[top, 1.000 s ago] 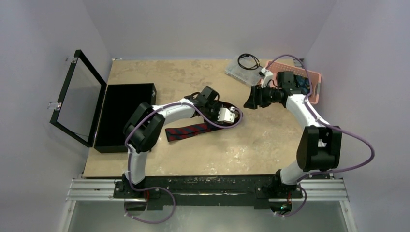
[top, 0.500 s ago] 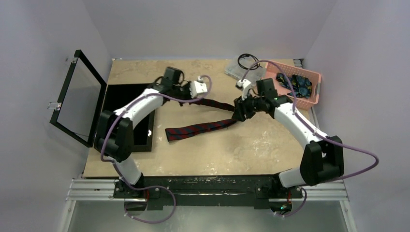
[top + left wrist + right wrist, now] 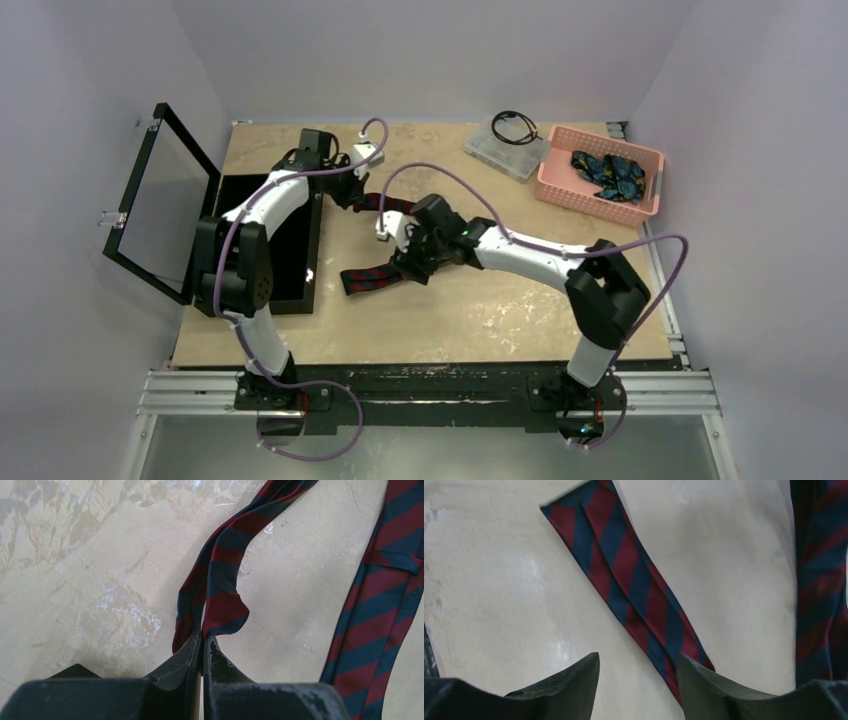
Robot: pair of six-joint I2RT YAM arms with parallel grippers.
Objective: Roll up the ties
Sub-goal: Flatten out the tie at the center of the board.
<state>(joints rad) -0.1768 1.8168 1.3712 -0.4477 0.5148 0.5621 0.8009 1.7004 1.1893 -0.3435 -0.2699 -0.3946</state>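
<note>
Setup stage I'd say: left gripper point(image 3: 204, 637) pinching the maroon striped tie point(image 3: 220, 575), right gripper point(image 3: 638, 662) spread above it, should drop and clamp next.

Table point(image 3: 520, 300) fills centre of top view. Case point(image 3: 292, 262) on table's left edge, lid point(image 3: 160, 205) open, further left. Striped tie point(image 3: 372, 278) on table centre-left, just right of case; one run lower, other end higher, near case's upper right corner, pinched in left gripper point(image 3: 362, 192). Right gripper point(image 3: 405, 262) over lower run, fingers apart. Container point(image 3: 505, 148) upper centre-right, coiled cable point(image 3: 515, 127) on it. Basket point(image 3: 590, 203) just right of container, upper right; patterned ties point(image 3: 605, 172) in it.
</note>
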